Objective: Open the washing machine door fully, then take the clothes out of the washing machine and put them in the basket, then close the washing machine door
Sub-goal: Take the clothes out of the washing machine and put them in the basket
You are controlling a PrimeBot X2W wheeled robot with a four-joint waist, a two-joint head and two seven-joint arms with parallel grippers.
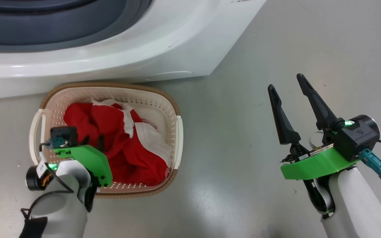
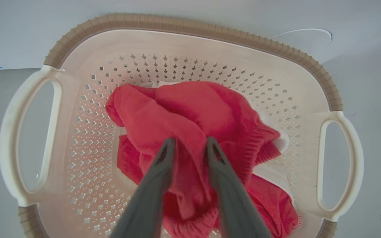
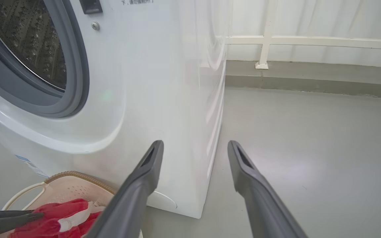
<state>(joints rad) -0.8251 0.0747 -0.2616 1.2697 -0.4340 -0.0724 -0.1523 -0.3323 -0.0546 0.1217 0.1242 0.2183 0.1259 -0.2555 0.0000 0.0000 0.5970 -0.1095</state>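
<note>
Left hand (image 2: 190, 140) pointed down into the basket (image 1: 111, 85), 2 fingers (image 2: 154, 185) part-spread astride a red fold; whether it is gripped cannot be told. Right hand (image 1: 285, 81) held well right of the basket, spread wide, empty. Print on the washing machine (image 1: 111, 59) unreadable. The clothes (image 1: 137, 158), red with white panels, heaped in the basket.
</note>
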